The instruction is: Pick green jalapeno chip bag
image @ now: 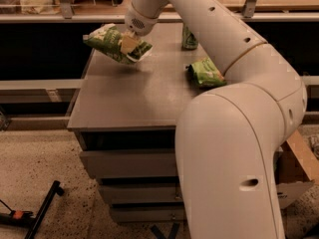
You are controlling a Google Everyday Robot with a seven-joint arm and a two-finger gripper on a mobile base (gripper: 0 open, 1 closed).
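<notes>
The green jalapeno chip bag (107, 41) is a dark-green crinkly bag with white ends. It hangs tilted in the air above the far left part of the grey tabletop (134, 93). My gripper (129, 43) is shut on the bag near its right half, with a pale fingertip (130, 42) pressed on it. The white arm reaches in from the right foreground.
Another green bag (206, 72) lies at the table's right side, next to my arm. A green drink can (189, 38) stands at the far right back. Drawers sit under the tabletop. A black stand leg (42, 210) lies on the floor at lower left. A shelf rail runs behind.
</notes>
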